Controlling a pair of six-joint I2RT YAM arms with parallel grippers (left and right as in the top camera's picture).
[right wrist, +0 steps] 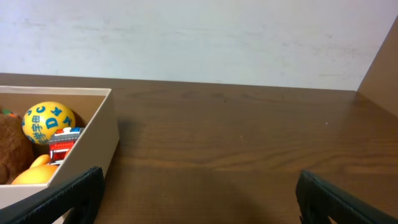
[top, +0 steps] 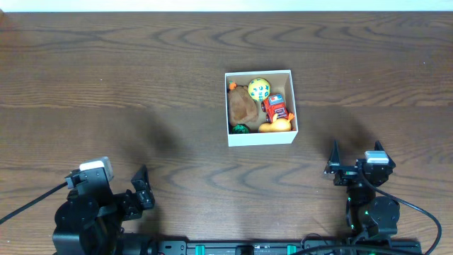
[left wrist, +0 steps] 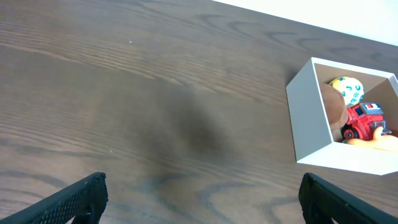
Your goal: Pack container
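The table (top: 106, 71) is dark wood with strong wavy grain, smooth and low in sheen. The container (top: 262, 137) looks like cardboard, matt white outside and dull tan inside. In it, the brown plush (top: 242, 106) is fuzzy cloth, the yellow ball (top: 259, 88) smooth with printed blue letters, the red toy (top: 276, 108) glossy plastic, and the orange-yellow duck (top: 276, 127) smooth and faintly shiny. The fingers (left wrist: 78, 202) of the left gripper (left wrist: 202, 202) and those (right wrist: 68, 199) of the right gripper (right wrist: 199, 199) look like matt black plastic, finely grained
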